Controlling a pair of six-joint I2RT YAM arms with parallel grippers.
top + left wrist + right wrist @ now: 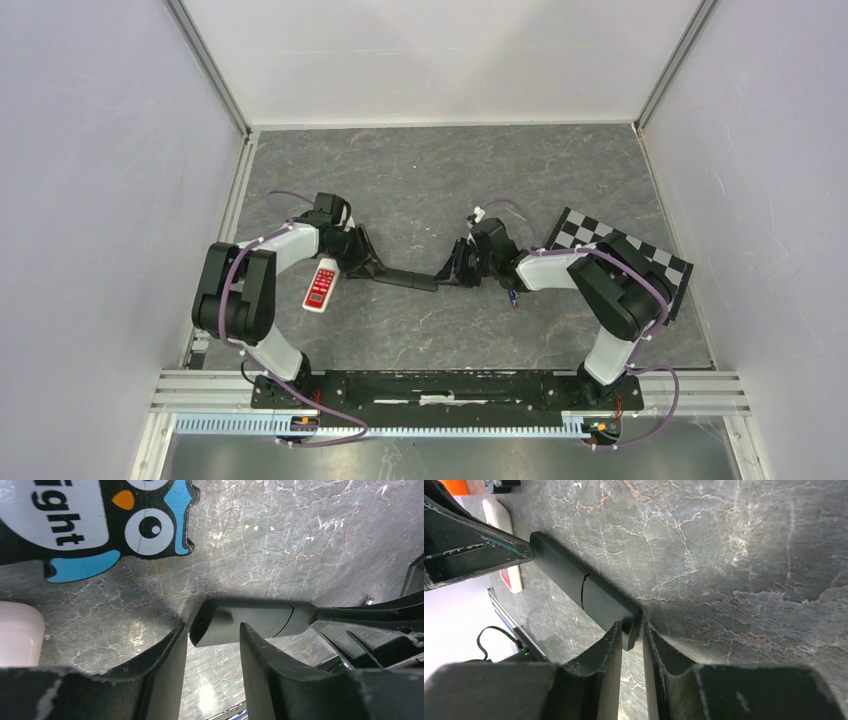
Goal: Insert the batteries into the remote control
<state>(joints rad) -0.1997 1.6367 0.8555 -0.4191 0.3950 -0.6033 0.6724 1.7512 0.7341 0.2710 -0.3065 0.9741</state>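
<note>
Dark marbled table (420, 170), white walls boxing it in. Black remote (408, 279) is spanning mid-table between the two grippers; can't tell if it's resting or lifted. Left gripper (214, 632) is pressing against the remote's left end. Right gripper (631, 630) is pushing against the remote's right end, jaws nearly together on its corner. A cover seam is showing partway along the remote. White-and-red remote (320, 285) is sitting just left of the black remote. Owl sticker (100, 525) is showing off that same left end. Checkerboard (620, 250) is lying well to the black remote's right.
</note>
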